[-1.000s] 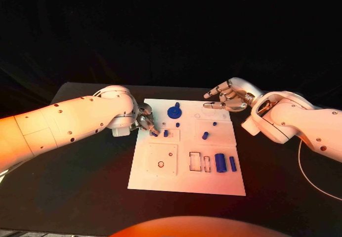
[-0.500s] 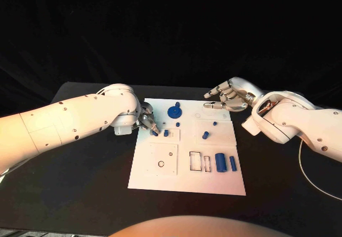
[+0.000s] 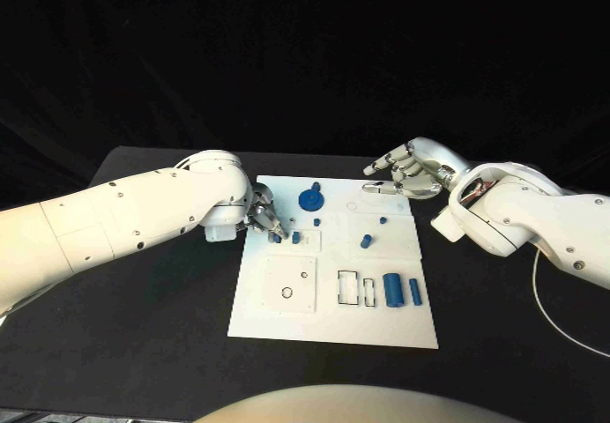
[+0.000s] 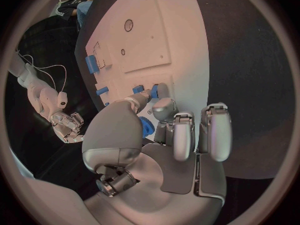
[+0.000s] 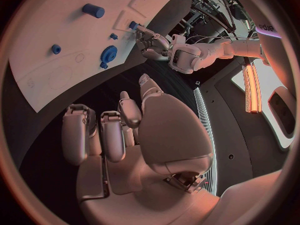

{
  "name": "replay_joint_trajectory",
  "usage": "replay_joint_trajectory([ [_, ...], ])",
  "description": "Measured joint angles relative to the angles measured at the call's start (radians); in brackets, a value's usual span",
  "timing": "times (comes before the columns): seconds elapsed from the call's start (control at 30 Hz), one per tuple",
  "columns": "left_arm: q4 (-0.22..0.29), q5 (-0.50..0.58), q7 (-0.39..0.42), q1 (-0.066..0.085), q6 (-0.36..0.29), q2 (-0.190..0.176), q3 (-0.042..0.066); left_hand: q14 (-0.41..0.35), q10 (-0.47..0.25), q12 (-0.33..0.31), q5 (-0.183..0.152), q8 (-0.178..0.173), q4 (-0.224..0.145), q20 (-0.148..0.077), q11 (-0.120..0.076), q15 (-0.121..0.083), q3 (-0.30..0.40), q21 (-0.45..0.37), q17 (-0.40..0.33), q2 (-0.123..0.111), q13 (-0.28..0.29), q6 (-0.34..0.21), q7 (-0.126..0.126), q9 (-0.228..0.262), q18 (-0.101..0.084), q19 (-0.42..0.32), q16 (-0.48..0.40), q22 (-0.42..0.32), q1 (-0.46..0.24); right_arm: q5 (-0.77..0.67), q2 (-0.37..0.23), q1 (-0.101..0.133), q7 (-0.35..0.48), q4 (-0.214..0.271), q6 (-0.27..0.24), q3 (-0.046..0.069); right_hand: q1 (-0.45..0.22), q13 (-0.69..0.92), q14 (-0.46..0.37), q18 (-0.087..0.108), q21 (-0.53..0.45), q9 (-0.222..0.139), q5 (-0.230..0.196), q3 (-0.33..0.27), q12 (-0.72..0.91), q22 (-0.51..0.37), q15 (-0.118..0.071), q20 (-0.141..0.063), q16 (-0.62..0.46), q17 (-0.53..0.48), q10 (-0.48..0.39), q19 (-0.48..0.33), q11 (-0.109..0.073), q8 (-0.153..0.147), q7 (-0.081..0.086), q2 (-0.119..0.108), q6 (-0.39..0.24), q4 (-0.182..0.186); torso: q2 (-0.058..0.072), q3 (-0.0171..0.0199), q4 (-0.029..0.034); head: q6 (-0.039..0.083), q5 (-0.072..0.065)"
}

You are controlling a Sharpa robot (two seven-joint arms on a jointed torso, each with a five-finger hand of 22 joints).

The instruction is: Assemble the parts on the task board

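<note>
One small blue part sits pinched in your left hand, right at the left edge of the task board. Another blue peg stands just beside it. Open the pinch, let the part go, and don't bump that peg. Your right hand waits past the board's far corner, fingers apart, holding nothing.

White screw-dotted arms w/ silver hands, thin white cable.
</note>
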Motion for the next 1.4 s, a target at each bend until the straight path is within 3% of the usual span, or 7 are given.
replay_joint_trajectory([
  [0.4,-0.011,-0.003,-0.003,-0.001,0.0,0.005,-0.001,-0.004,0.008,0.0,0.0,0.002,0.026,-0.007,0.0,-0.004,-0.061,0.004,0.0,-0.013,0.004,0.014,0.0,-0.012,0.0,0.0,0.0,0.0,-0.035,0.0,0.0,0.0,0.001,0.003,-0.001,0.0,0.0,-0.002,0.0,0.0,0.0,0.0,0.0,0.0,0.0,-0.002,0.0,0.0,-0.004,0.0,0.0,0.0,0.0,0.0,0.0,0.0,0.0,0.0,0.0,-0.0003,0.0002,0.0,-0.002],
  [0.67,-0.013,-0.004,-0.003,-0.001,-0.001,0.005,-0.001,-0.003,0.014,0.006,-0.005,-0.001,0.057,-0.007,0.0,-0.005,-0.157,0.015,0.0,-0.034,0.013,0.018,0.003,-0.021,0.0,0.0,0.0,0.0,-0.073,0.001,-0.001,0.0,0.002,0.003,-0.001,0.0,0.0,-0.003,0.0,0.0,0.0,0.0,0.0,0.0,0.0,-0.002,0.0,0.0,-0.004,0.0,0.0,0.0,0.0,0.0,0.0,0.0,0.0,0.0,0.0,-0.0008,0.0002,0.001,-0.003],
  [1.13,0.018,-0.002,-0.002,-0.008,-0.049,-0.034,0.001,-0.004,0.021,0.006,-0.005,-0.005,0.111,-0.011,-0.007,-0.011,-0.304,0.015,0.0,-0.026,0.019,0.021,0.0,-0.03,0.0,-0.004,0.0,0.0,-0.081,0.001,-0.001,0.0,0.003,0.003,-0.001,0.0,0.0,-0.003,0.0,0.0,0.0,0.0,0.0,0.0,0.0,-0.002,0.0,0.0,-0.004,0.001,0.0,0.0,0.0,0.0,0.0,0.0,0.0,0.0,0.0,-0.0013,0.0004,0.002,-0.006],
  [1.2,0.022,0.002,-0.002,-0.009,-0.074,-0.043,0.001,-0.004,0.021,0.005,-0.005,-0.002,0.119,-0.011,-0.007,-0.011,-0.318,0.015,0.0,-0.025,0.012,0.021,0.0,-0.03,0.0,-0.004,0.0,0.0,-0.081,0.001,-0.001,0.0,0.003,0.003,-0.001,0.0,0.0,-0.003,0.0,0.0,0.0,0.0,0.0,0.0,0.0,-0.002,0.0,0.0,-0.004,0.001,0.0,0.0,0.0,0.0,0.0,0.0,0.0,0.0,0.0,-0.0013,0.0005,0.002,-0.006],
  [1.3,0.028,0.014,0.007,-0.009,-0.118,-0.053,0.003,-0.004,0.009,-0.021,-0.005,-0.002,0.138,-0.011,0.0,-0.011,-0.342,0.002,0.0,-0.002,-0.012,0.013,0.006,-0.033,0.0,-0.004,0.0,0.0,-0.073,0.001,-0.001,0.0,0.003,0.002,-0.001,0.0,0.0,-0.003,0.0,0.0,0.0,0.0,0.0,0.0,0.0,-0.002,0.0,0.0,-0.004,0.001,0.0,0.0,0.0,0.0,0.0,0.0,0.0,0.0,0.0,-0.0012,0.001,0.002,-0.007],
  [1.37,0.03,0.03,0.024,-0.009,-0.15,-0.058,0.003,-0.004,-0.028,-0.066,-0.005,-0.002,0.148,-0.011,0.004,-0.011,-0.364,-0.029,0.0,0.013,-0.06,-0.013,0.012,-0.036,0.0,-0.004,0.0,0.0,-0.058,0.001,-0.001,0.0,0.003,0.002,-0.001,0.0,0.0,-0.003,0.0,0.0,0.0,0.0,0.0,0.0,0.0,-0.002,0.0,0.0,-0.004,0.001,0.0,0.0,0.0,0.0,0.0,0.0,0.0,0.0,0.0,-0.0011,0.0011,0.002,-0.007],
  [1.4,0.03,0.045,0.043,-0.009,-0.174,-0.06,0.003,-0.003,-0.062,-0.113,-0.005,-0.006,0.155,-0.011,0.01,-0.01,-0.373,-0.059,0.0,0.02,-0.11,-0.031,0.018,-0.039,0.0,-0.004,0.0,0.0,-0.05,0.001,-0.001,0.0,0.003,0.002,-0.001,0.0,0.0,-0.003,0.0,0.0,0.0,0.0,0.0,0.0,0.0,-0.002,0.0,0.0,-0.004,0.0,0.0,0.0,0.0,0.0,0.0,0.0,0.0,0.0,0.0,-0.001,0.0011,0.002,-0.008],
])
